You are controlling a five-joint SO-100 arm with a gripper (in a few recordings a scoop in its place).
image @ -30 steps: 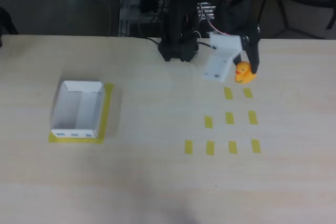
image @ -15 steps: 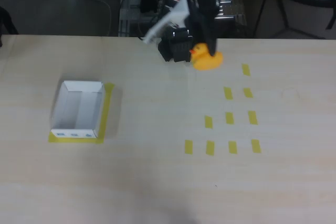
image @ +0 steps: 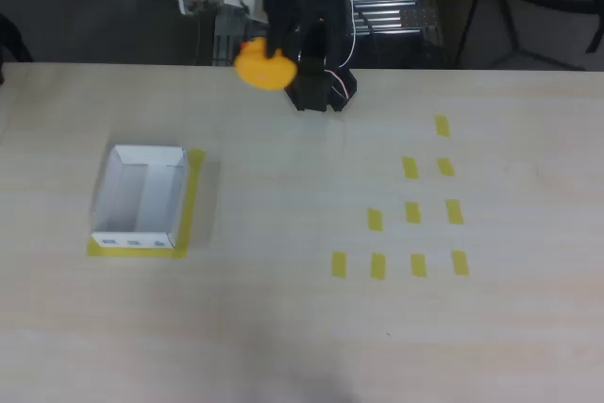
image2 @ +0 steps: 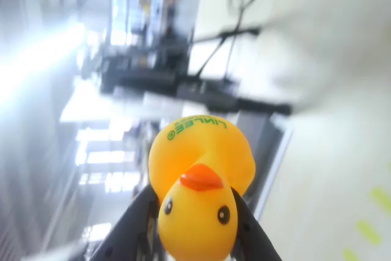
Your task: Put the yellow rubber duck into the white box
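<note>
The gripper [image: 274, 56], closed around the yellow rubber duck [image: 263, 67], has swung leftward from the tape strips [image: 412, 212] and now holds it aloft; the white box [image: 140, 200] lies lower-left of it, so transport is underway.

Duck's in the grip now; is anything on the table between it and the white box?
Nothing visible. The yellow rubber duck, held in the gripper, hangs near the table's far edge. The stretch of table toward the white box is bare; the yellow tape strips lie on the opposite side.
</note>
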